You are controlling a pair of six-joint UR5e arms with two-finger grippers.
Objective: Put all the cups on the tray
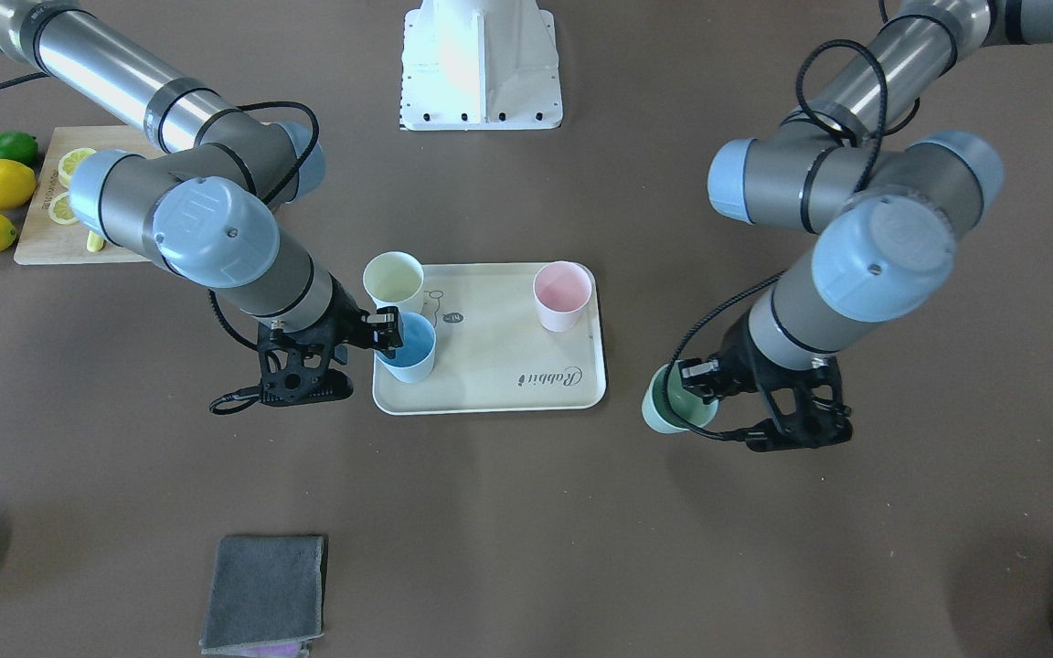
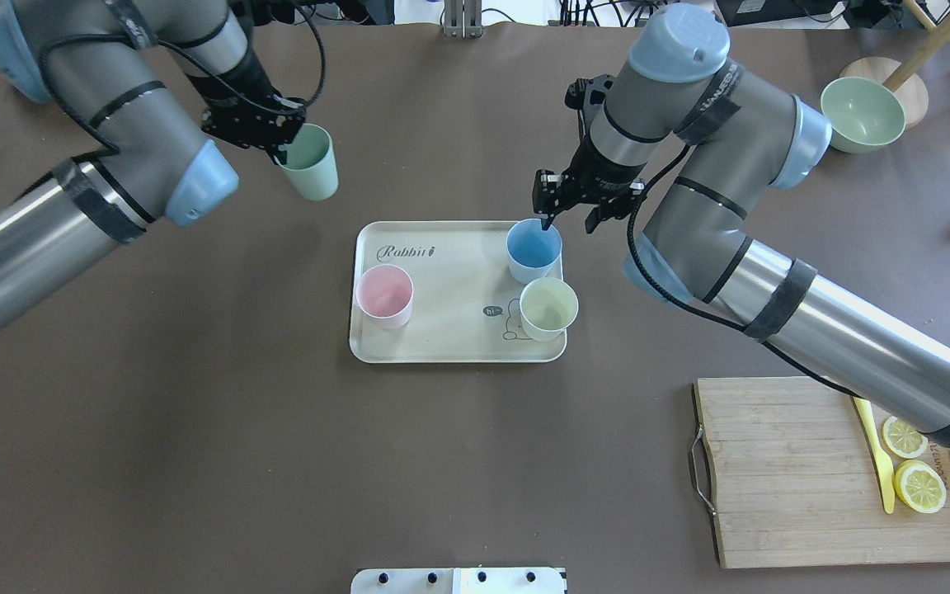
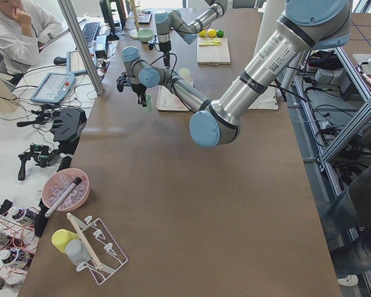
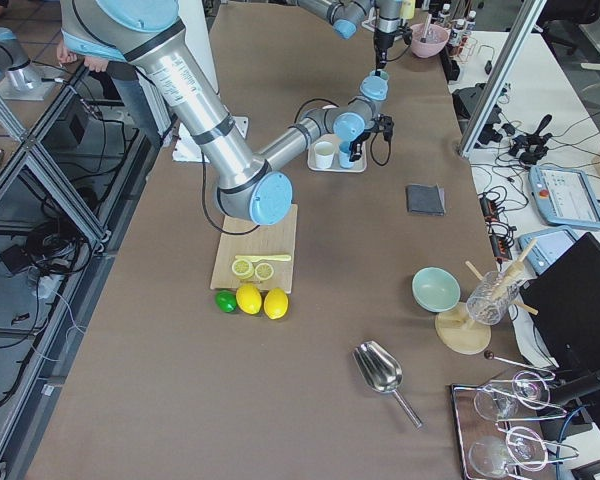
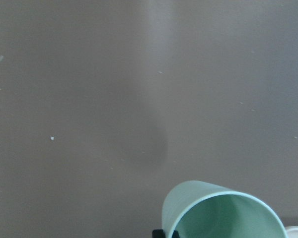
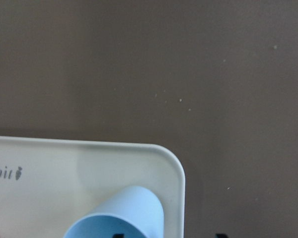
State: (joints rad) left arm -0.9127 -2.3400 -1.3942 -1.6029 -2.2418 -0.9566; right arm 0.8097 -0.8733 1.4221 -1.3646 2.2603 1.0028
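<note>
On the tray (image 2: 458,330): pink cup (image 2: 384,293), yellow cup (image 2: 548,307), blue cup (image 2: 533,250), right claw (image 2: 568,223) wide astride its rim; left claw (image 2: 284,150) holds the mint cup (image 2: 312,169), not yet there

The left tool (image 2: 281,150) pinches the mint cup (image 2: 312,169), up in the air near the tray (image 2: 458,358). The right tool (image 2: 566,221) hangs open over the tray's corner.

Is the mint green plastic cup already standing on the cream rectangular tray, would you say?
No, the left gripper holds the mint green plastic cup off to the side of the cream rectangular tray.
</note>
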